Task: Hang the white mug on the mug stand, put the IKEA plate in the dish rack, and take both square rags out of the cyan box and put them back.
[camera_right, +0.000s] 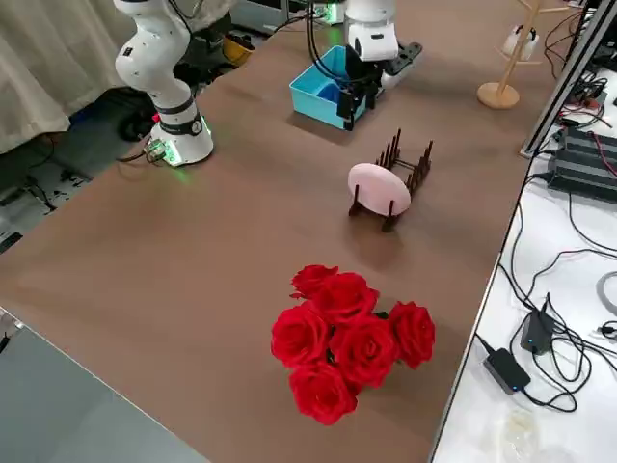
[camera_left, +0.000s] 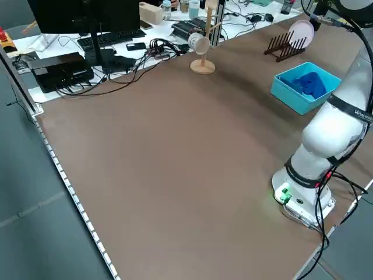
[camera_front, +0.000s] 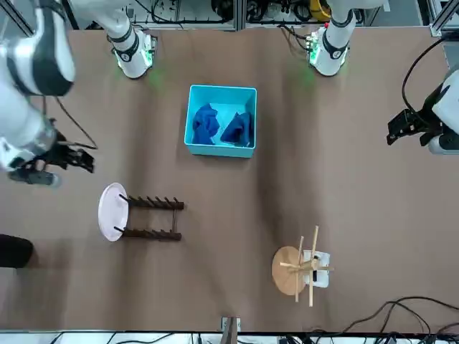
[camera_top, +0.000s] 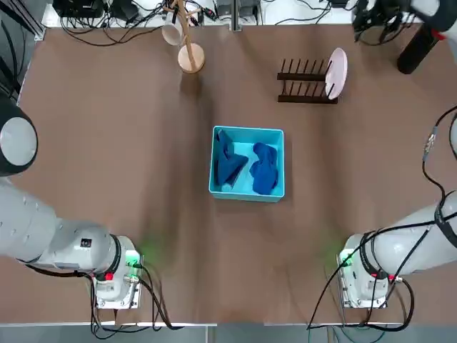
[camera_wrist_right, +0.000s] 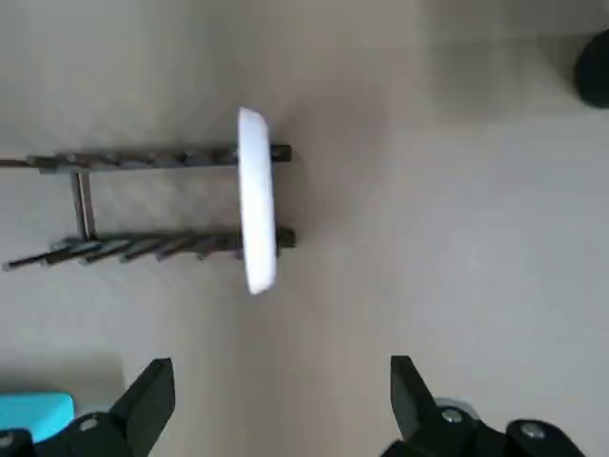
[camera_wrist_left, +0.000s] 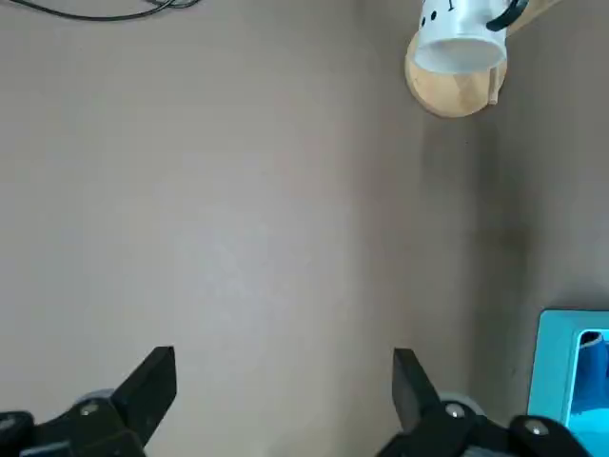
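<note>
Red roses [camera_right: 349,340] — right side, and a bit in the top view

No writing can be read with certainty anywhere in the views. The black band [camera_left: 349,109] around the white robot arm in the left side view carries a line of pale lettering, too small to make out. The small plain white cylindrical mug [camera_wrist_left: 460,43] shows a few dark marks near its upper edge in the left wrist view; they are cut off by the frame and spell nothing legible. A small dark square label [camera_top: 86,243] sits on the grey-white left arm in the top view, its content indistinct.
</note>
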